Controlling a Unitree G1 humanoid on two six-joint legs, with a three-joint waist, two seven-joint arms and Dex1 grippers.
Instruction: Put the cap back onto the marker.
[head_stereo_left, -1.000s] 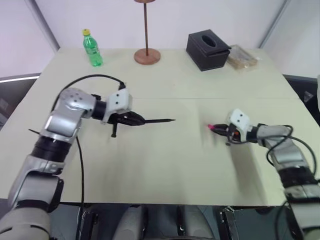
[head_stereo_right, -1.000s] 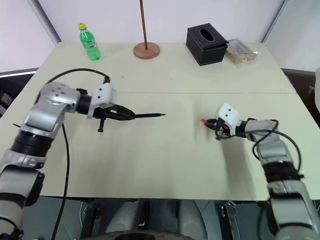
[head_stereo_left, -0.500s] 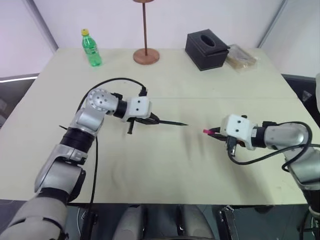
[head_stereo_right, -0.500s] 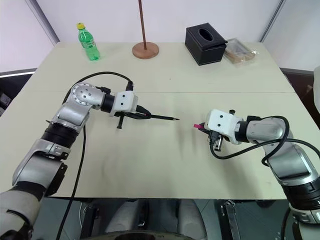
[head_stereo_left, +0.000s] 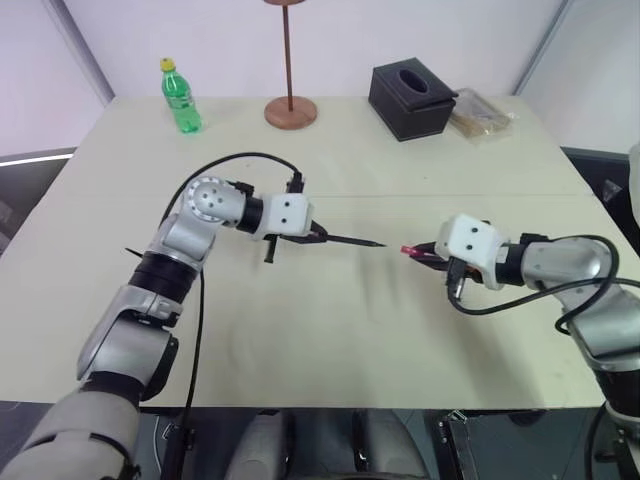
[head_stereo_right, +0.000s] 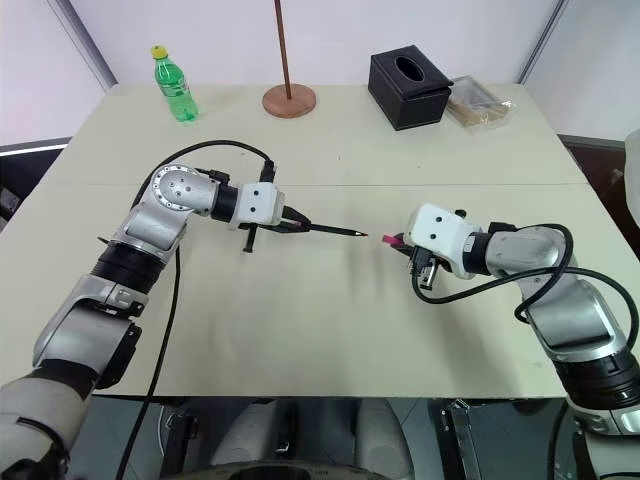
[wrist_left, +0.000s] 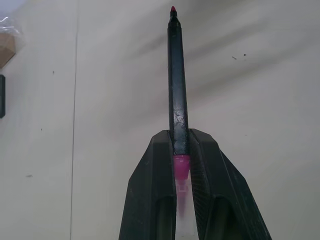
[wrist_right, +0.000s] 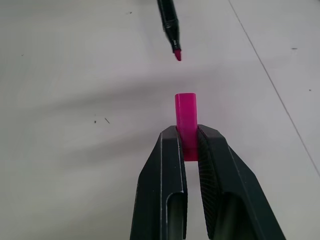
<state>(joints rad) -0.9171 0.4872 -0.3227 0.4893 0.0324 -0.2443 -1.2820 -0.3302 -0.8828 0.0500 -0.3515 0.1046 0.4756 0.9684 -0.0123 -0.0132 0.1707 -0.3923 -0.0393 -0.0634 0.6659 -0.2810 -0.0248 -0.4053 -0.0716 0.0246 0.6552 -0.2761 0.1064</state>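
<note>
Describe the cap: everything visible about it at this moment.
The cap is a short bright pink tube, smooth like plastic, open end facing forward. The right tool is shut on its rear part, both fingers pressing its sides, the front half sticking out. It is held above the table, pointing toward the marker, whose pink tip sits a small gap away and slightly off the cap's axis. Nothing else touches it.
</note>
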